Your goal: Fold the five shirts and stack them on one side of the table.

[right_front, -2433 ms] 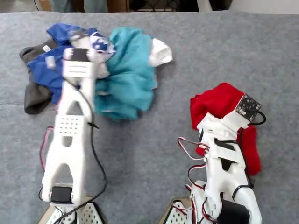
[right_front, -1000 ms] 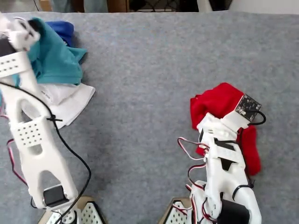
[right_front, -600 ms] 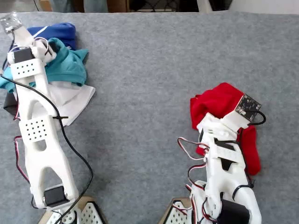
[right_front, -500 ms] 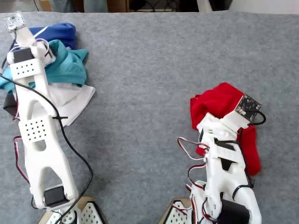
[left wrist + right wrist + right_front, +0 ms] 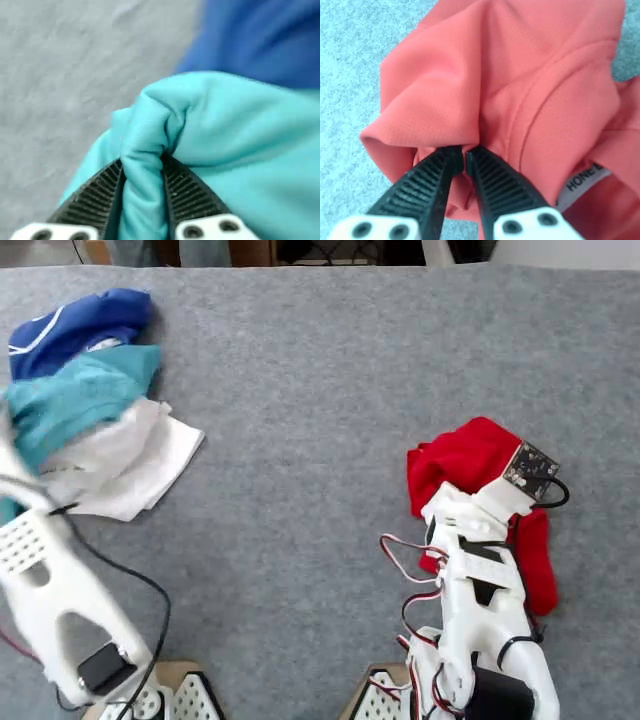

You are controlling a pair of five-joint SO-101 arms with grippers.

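High view: grey felt tabletop (image 5: pixel 330 360); crumpled teal jersey shirt (image 5: pixel 70 405) lies in the far-left heap, nearest my left arm, left jaws clamped on its fold. Well apart, rumpled red shirt (image 5: pixel 470 465), right jaws pinching it.

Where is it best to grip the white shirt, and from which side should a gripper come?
Probably grip the white shirt at its free corner that points toward the middle of the table, coming from that open side. There the cloth lies flat on the table; its other end is under the teal shirt.
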